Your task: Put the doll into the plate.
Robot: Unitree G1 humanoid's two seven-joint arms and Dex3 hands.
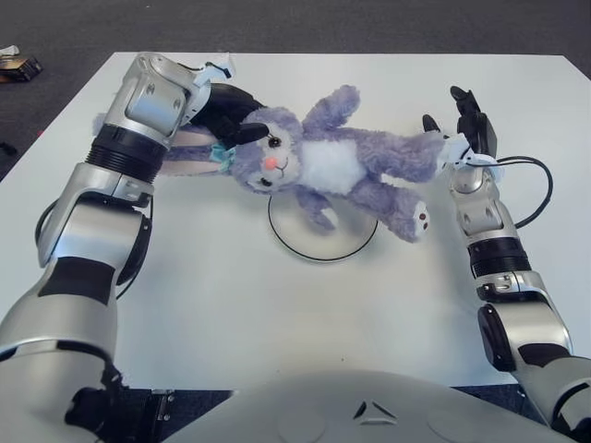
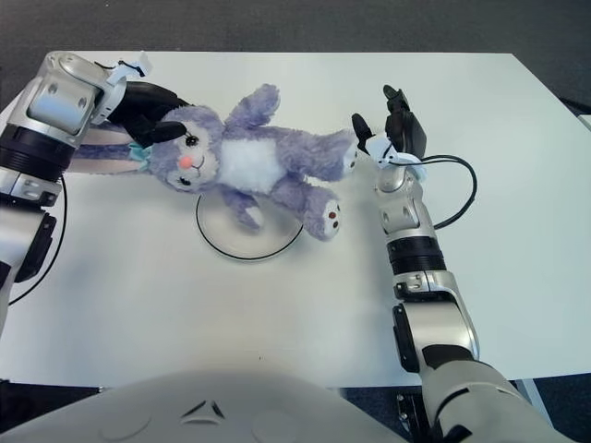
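Left eye view: the doll (image 1: 323,166) hangs over the plate (image 1: 323,229), left hand (image 1: 224,109) gripping its head; right hand (image 1: 468,125) seems open beside its foot. White table (image 1: 277,314), dark floor (image 1: 323,23).

Bright, even light — soft shadows.

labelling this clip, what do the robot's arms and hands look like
Both arms are glossy silver shells with black ribbed joint rings and black panels. The left hand and right hand have black fingers with small white tags at the wrists. A thin black cable loops beside the right forearm.
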